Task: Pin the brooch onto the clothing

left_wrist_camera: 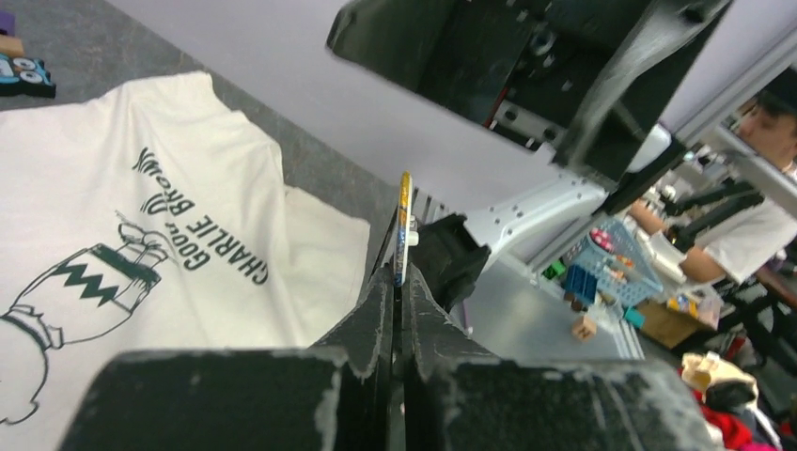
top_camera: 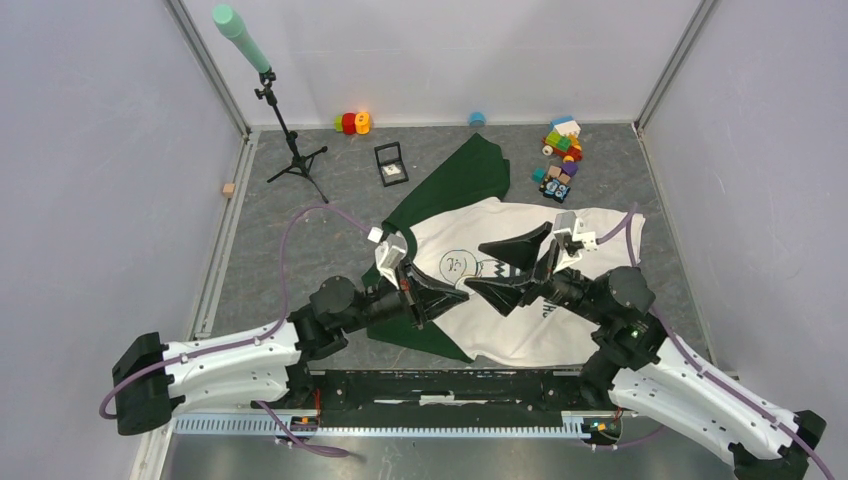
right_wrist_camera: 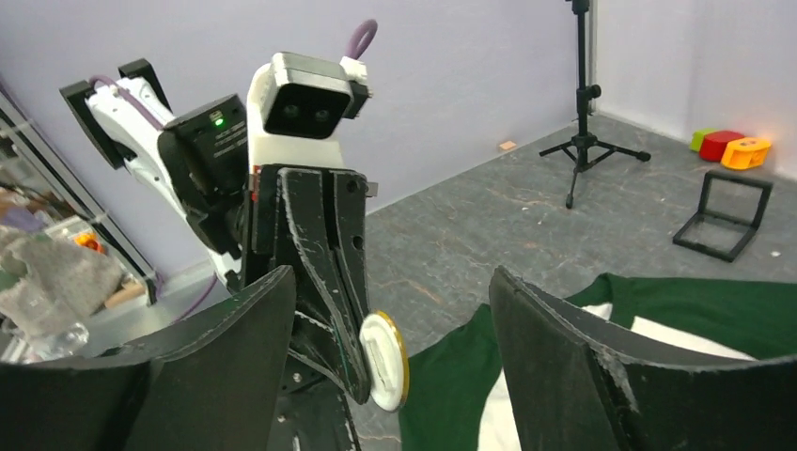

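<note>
My left jaws pinch the brooch (right_wrist_camera: 385, 362) by its rim, raised above the shirt (top_camera: 560, 320), white back toward my right jaws, which gape wide just beside it. Best, I think, to hold the left grip firm and bring the right squarely onto that back.

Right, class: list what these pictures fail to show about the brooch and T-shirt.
Brooch front: edge-on in left wrist view; right wrist view shows only its white back.
Brooch, top view: too small, lost at the left gripper.
T-shirt print: right gripper covers part in top view; left wrist view crops it.
</note>
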